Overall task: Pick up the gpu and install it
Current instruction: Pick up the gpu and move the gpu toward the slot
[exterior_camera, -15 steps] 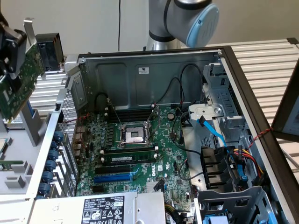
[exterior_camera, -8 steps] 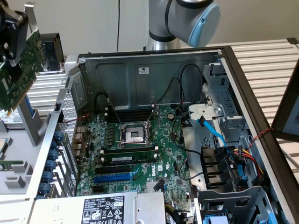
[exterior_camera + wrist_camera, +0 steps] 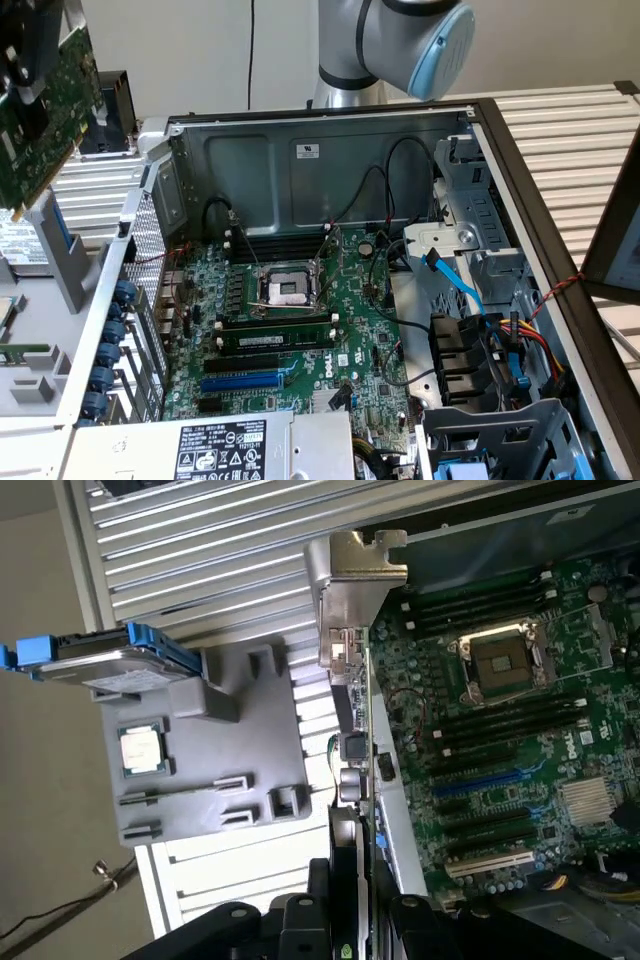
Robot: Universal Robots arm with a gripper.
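The gpu (image 3: 45, 120), a green circuit board, hangs tilted in the air at the exterior view's upper left, outside the open computer case (image 3: 300, 160). My gripper (image 3: 28, 70) is shut on its upper part. In the wrist view the gpu (image 3: 357, 710) appears edge-on, its metal bracket (image 3: 355, 580) pointing away from me, clamped between my gripper (image 3: 347, 910). The card is above the case's side wall, beside the motherboard (image 3: 500, 730) and apart from it. A blue expansion slot (image 3: 243, 381) lies free on the motherboard (image 3: 300, 330).
A grey parts tray (image 3: 220, 740) outside the case holds a processor chip (image 3: 141, 750) and a blue-railed drive (image 3: 100, 660). A memory stick (image 3: 275, 338) sits in the board. The power supply (image 3: 220, 445), drive cage (image 3: 500, 430) and loose cables (image 3: 480, 340) crowd the case.
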